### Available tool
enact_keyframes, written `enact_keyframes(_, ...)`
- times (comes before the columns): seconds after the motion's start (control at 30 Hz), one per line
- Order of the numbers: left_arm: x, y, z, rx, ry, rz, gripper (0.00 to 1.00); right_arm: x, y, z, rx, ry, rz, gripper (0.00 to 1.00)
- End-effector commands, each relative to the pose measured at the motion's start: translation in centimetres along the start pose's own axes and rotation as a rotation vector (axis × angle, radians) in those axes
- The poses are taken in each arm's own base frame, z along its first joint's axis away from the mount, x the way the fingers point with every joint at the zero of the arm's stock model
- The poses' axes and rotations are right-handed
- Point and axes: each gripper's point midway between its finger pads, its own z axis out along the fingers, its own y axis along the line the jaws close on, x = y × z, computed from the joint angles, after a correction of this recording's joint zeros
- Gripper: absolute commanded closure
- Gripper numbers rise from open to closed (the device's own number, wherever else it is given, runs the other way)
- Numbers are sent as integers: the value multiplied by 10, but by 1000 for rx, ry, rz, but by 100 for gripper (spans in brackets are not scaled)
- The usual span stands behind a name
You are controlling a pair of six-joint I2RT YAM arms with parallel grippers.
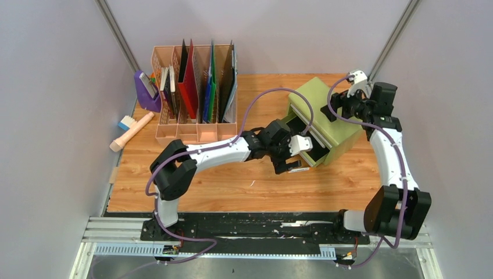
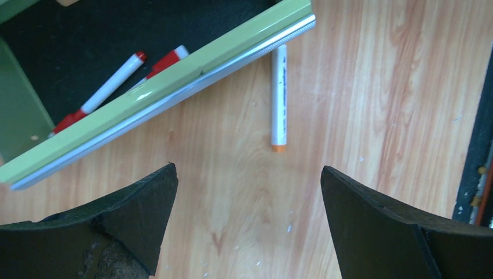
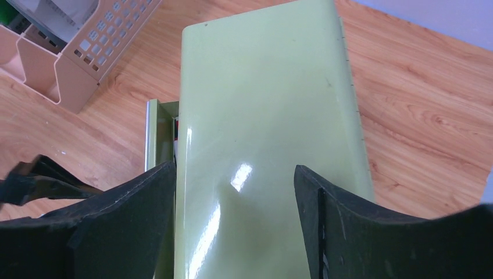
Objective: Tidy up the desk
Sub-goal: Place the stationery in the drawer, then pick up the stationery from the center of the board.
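Left end effector (image 2: 249,168) wide open, empty, over white orange-capped marker (image 2: 279,99) on wood-grain table (image 2: 378,87) — pen-stowing step; next: descend, pinch. Right end effector (image 3: 234,168) part-open above glossy green cabinet (image 3: 261,87).

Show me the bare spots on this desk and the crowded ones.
Free: the desk strip between the left arm and the front rail, and the gap between file rack and green cabinet. Crowded: around the open drawer, with the left gripper and a marker.
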Motion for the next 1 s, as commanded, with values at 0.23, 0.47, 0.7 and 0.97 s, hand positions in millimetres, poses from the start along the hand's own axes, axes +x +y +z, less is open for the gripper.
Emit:
enact_keyframes(0.23,-15,-22,40,78,-30,-87,2,-12,4,-18,-15,-66,35,24)
enact_keyframes(0.47,-1,-21,59,57,13,-87,12,-7,4,-14,-27,-54,47,24)
enact_keyframes(0.7,12,-20,70,33,50,-76,29,-5,4,-12,-33,-49,50,23)
enact_keyframes(0.97,21,-25,76,36,84,-50,45,1,3,-9,-41,-37,61,23)
